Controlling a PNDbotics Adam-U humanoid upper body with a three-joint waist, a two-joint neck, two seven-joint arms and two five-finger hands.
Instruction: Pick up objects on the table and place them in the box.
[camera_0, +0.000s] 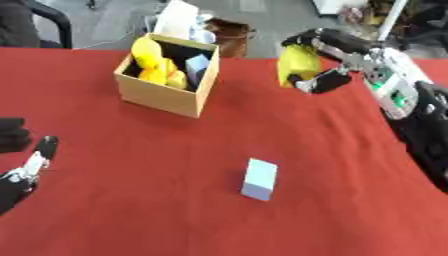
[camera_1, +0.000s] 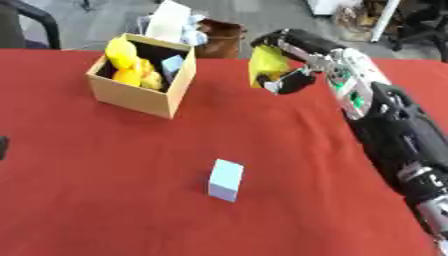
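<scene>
Right hand (camera_0: 322, 62) is clamping a yellow object (camera_0: 297, 64) right of the box (camera_0: 166, 92); looks light and soft, so gripping across its middle suits; left hand (camera_0: 26, 170) is idling, fingers relaxed, near-left.

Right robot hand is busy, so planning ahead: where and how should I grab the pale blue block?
Take the pale blue block across its two broad side faces, coming from above. It stands upright on the red table, clear all round.
</scene>
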